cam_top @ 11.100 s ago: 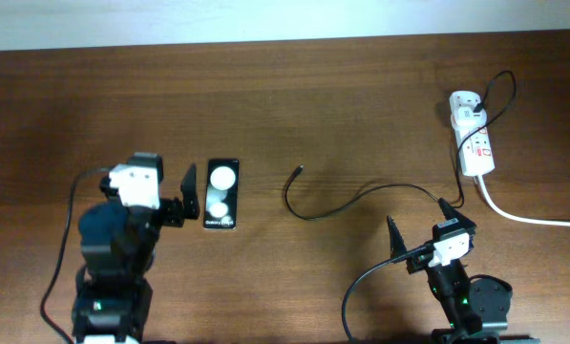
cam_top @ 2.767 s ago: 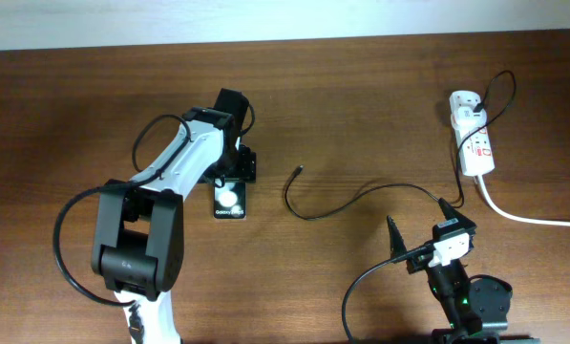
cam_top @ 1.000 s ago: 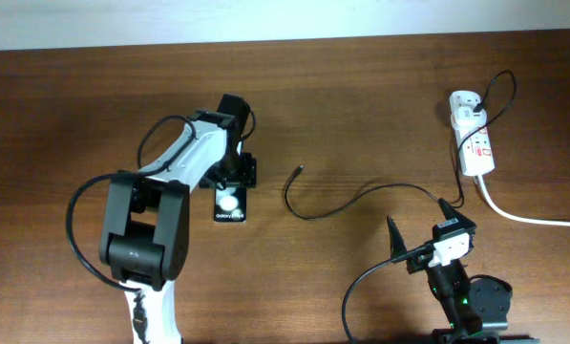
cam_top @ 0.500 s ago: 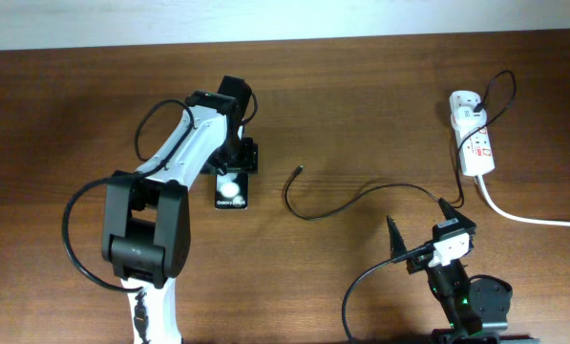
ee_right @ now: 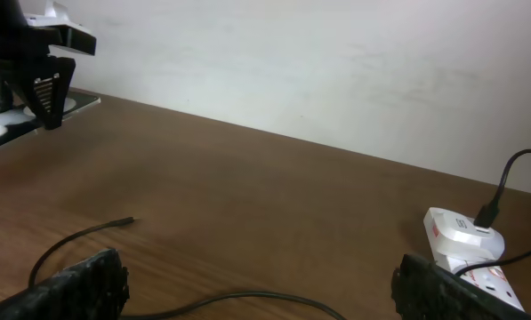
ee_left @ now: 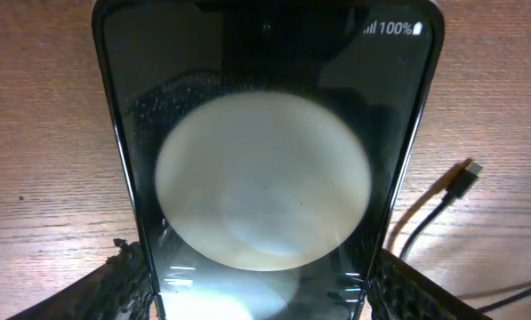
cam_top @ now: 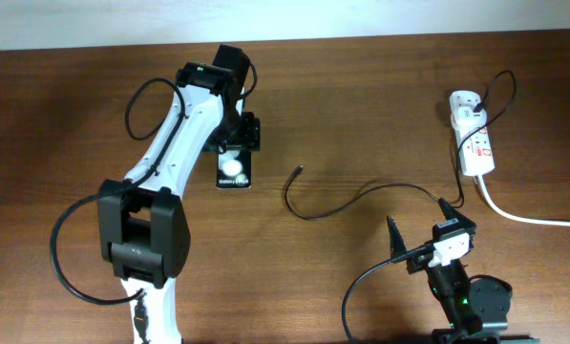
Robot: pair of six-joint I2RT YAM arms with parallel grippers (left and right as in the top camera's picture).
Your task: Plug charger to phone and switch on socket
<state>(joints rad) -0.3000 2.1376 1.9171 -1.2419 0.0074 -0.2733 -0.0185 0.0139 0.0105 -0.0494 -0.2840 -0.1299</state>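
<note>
My right claw (cam_top: 417, 212) stands close to the near edge of the table (cam_top: 361, 96), right of the middle, released with its jaws spread wide and nothing between them. The charger (cam_top: 361, 196) lies just beyond it: the black cable passes close by my right-hand finger without visible contact and runs leftward across the middle of the table. There it bends into a loop and ends in its connector tip (cam_top: 299, 170), which rests free on the wood. The tip lies well apart from my right claw, toward the table's middle. Farther out and left of that tip, apart from it, is the phone (cam_top: 234, 172), its long sides running near to far, one white round spot and the lettering showing. My left claw (cam_top: 236, 148) is over the phone's far half, grasping it: the wrist view shows my fingers (ee_left: 127, 289) pressed against both long edges, with the screen filling the space between them. Whether the phone rests on the table or is raised off it, I cannot tell. Toward the far right corner lies the socket (cam_top: 474, 134), with the charger's other end plugged in at its far end. Its thick white cord (cam_top: 523, 218) runs off toward the right edge. Neither claw is near it.
</note>
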